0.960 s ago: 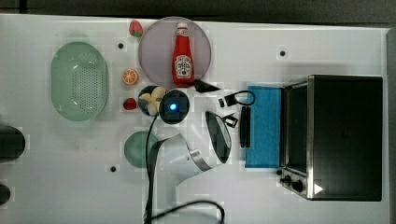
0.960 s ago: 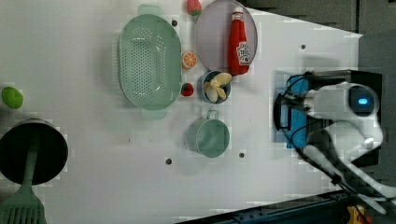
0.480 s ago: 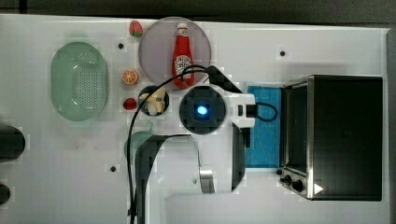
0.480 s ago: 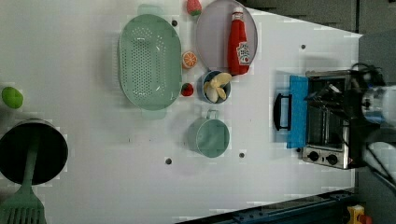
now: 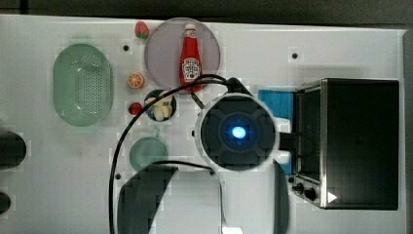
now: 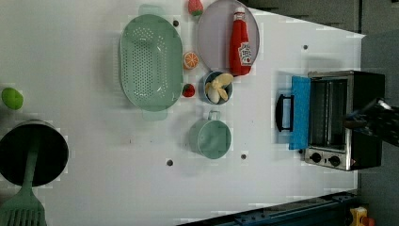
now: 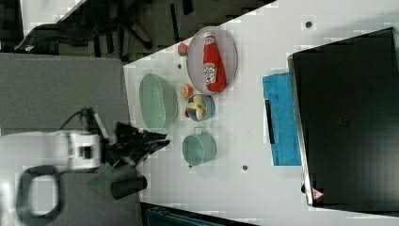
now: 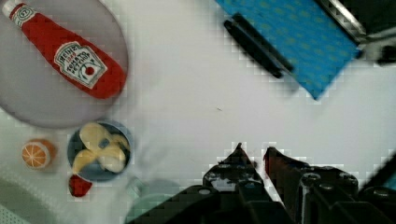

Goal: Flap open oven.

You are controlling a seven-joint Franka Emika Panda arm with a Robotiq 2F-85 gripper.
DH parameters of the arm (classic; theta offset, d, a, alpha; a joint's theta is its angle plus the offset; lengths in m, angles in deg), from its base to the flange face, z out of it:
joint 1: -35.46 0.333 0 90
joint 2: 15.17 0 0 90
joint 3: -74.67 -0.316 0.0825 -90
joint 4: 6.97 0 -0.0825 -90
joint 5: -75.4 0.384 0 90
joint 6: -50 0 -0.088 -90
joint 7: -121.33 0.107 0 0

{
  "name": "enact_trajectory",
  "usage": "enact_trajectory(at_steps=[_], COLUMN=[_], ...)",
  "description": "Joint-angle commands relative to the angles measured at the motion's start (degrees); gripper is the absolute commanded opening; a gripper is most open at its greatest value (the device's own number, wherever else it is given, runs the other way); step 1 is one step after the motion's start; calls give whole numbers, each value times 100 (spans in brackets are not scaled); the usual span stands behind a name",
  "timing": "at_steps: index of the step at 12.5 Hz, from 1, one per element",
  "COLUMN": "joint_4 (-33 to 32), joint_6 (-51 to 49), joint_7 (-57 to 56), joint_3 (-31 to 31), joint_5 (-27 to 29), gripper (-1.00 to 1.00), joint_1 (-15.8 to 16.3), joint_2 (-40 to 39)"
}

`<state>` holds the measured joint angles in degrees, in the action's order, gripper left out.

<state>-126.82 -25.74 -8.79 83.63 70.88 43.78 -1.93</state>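
Note:
The oven (image 5: 360, 141) stands at the top view's right, silver frame and black top. Its blue-tinted door (image 6: 300, 113) lies flapped down flat on the white table, bar handle (image 6: 282, 112) at its outer edge, and the rack inside shows. In the wrist view my gripper (image 8: 254, 151) hangs above bare table, apart from the door (image 8: 289, 42) and its handle (image 8: 257, 46). The fingers stand slightly open with nothing between them. In the top view my wrist (image 5: 237, 131) covers part of the door (image 5: 275, 100).
A grey plate (image 5: 160, 53) carries a ketchup bottle (image 5: 189, 61). Nearby stand a bowl of banana (image 5: 160, 105), a green mug (image 5: 148, 152), a green colander (image 5: 83, 90), an orange slice (image 5: 136, 80) and two strawberries. A black pot (image 6: 33, 153) sits at the left view's lower left.
My arm has risen away from the door handle, looming larger in the top view and sliding to the left view's right edge. The door stays flat open.

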Motion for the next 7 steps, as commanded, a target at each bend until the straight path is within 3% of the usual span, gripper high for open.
enact_trajectory(at_steps=[1, 7], joint_4=[703, 977], joint_6=[-802, -1041], joint_7=[324, 299], joint_3=[74, 63], joint_5=[42, 79], gripper=[-65, -65], joint_1=[-71, -63], joint_2=[41, 33])
